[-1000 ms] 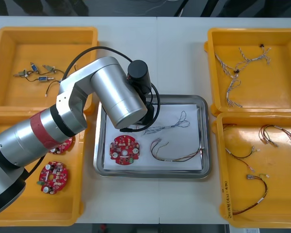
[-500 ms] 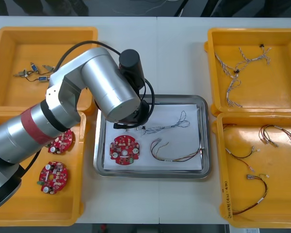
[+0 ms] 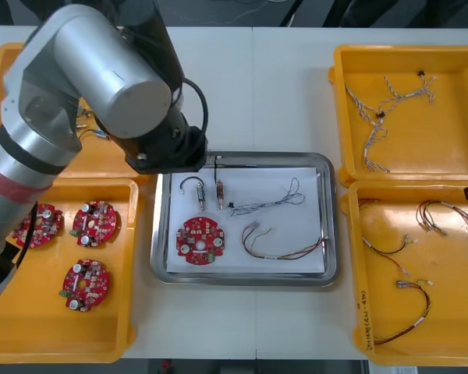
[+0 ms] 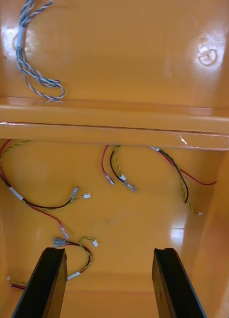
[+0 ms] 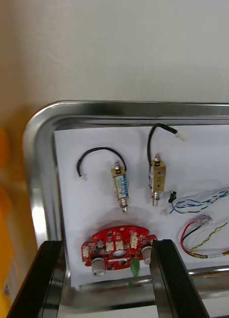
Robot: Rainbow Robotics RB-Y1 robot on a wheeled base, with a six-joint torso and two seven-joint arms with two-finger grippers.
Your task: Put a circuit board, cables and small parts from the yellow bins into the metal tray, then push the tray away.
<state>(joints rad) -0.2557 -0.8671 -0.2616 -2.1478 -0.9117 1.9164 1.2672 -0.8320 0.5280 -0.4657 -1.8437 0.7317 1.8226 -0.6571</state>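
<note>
Hovering above the left side of the tray [image 3: 331,226], the left fingers [image 5: 50,278] stand wide apart w/ nothing between them: empty, touching nothing. That fits a drop-off already made, w/ the arm lifted clear so it won't disturb the load.

The tray sits mid-desk [image 3: 281,93] betw. the bins, white inside. On it:
- The circuit board [image 3: 200,241] lies at the near left.
- The two small metal parts [image 3: 201,190] lie side by side just beyond the board, each w/ a short black lead.
- The blue-white cable [image 3: 269,201] is to their right, one end close to a part.
- The red-yellow cable [image 3: 285,249] is toward the near right.

Nearly everything lies flat & well inside the rim, so prob. nothing spills when the tray slides. The load looks complete; the push away isn't done yet.

The right fingers [image 4: 50,283], also spread wide & empty, hang over the near right bin [image 3: 452,319] above its loose cables, touching none. That arm is starting to move.
</note>
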